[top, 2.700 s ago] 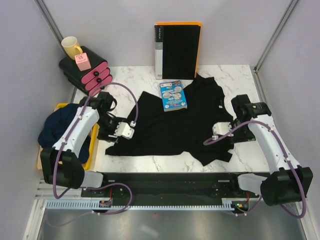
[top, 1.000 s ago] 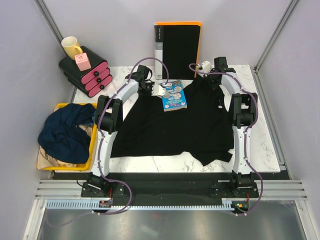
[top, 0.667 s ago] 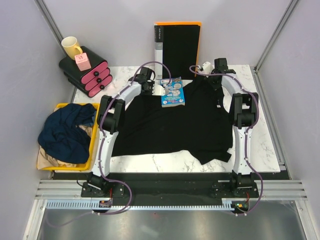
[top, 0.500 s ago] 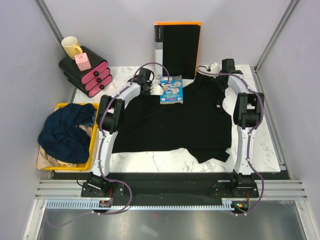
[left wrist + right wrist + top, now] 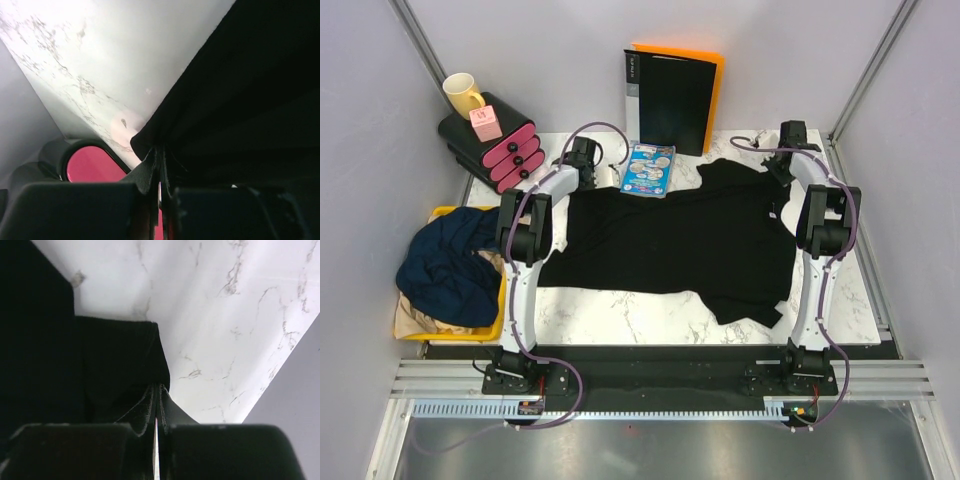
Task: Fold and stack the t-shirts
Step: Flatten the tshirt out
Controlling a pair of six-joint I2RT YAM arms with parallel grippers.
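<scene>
A black t-shirt (image 5: 680, 240) lies stretched wide across the marble table (image 5: 620, 320). My left gripper (image 5: 598, 182) is at its far left corner, shut on the cloth. In the left wrist view the gripper (image 5: 161, 155) pinches the hem of the black t-shirt (image 5: 240, 100). My right gripper (image 5: 777, 172) is at the far right corner, and the right wrist view shows the gripper (image 5: 156, 390) closed on a fold of the black t-shirt (image 5: 110, 360). A navy t-shirt (image 5: 445, 265) is heaped over a tan one (image 5: 415, 322) in the yellow bin (image 5: 500, 305) at the left.
A black binder with an orange back (image 5: 675, 100) stands against the rear wall. A blue booklet (image 5: 648, 170) lies just past the shirt's far edge. A black-and-pink stack (image 5: 490, 145) holding a yellow mug (image 5: 463, 93) and a pink block (image 5: 485, 123) sits at the back left.
Both grippers moved outward along the table's back, pulling the black t-shirt wider and flatter. The blue booklet slid off the shirt toward the binder, which now stands slightly turned.
</scene>
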